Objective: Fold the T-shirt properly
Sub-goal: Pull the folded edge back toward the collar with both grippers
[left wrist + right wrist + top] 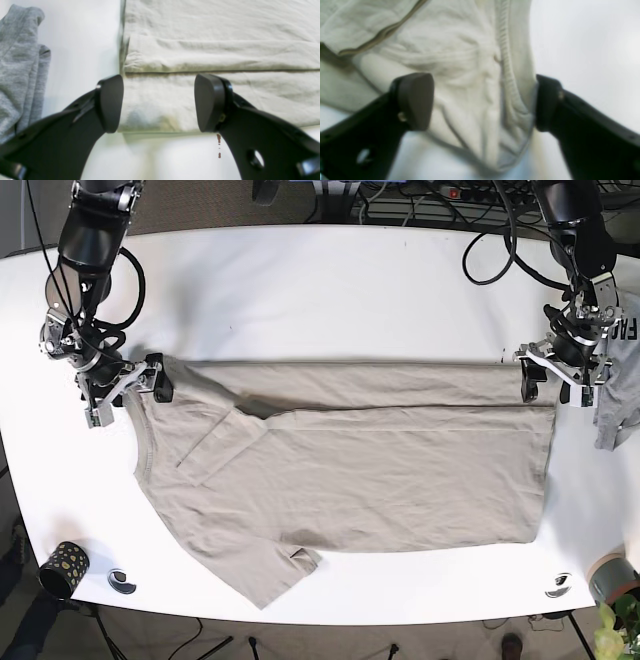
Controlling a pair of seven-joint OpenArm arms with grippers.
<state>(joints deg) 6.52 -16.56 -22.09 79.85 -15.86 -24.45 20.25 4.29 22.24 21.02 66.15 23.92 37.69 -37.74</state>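
Table [330, 270] bare across upper frame; T-shirt [360, 470] centre, beige, top edge folded over. Left gripper [553, 375] open at hem corner; right gripper [128, 388] open astride collar shoulder.

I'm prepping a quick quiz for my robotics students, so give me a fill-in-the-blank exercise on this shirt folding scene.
1. The beige T-shirt has its far long edge folded over, while the sleeve nearest the camera still lies ____.
2. The left tool sits at the shirt's ____ end, jaws apart.
3. The right tool straddles the shirt's ribbed ____.
4. The other garment beside the left arm is ____ in colour.

Missing words: unfolded; hem; collar; grey
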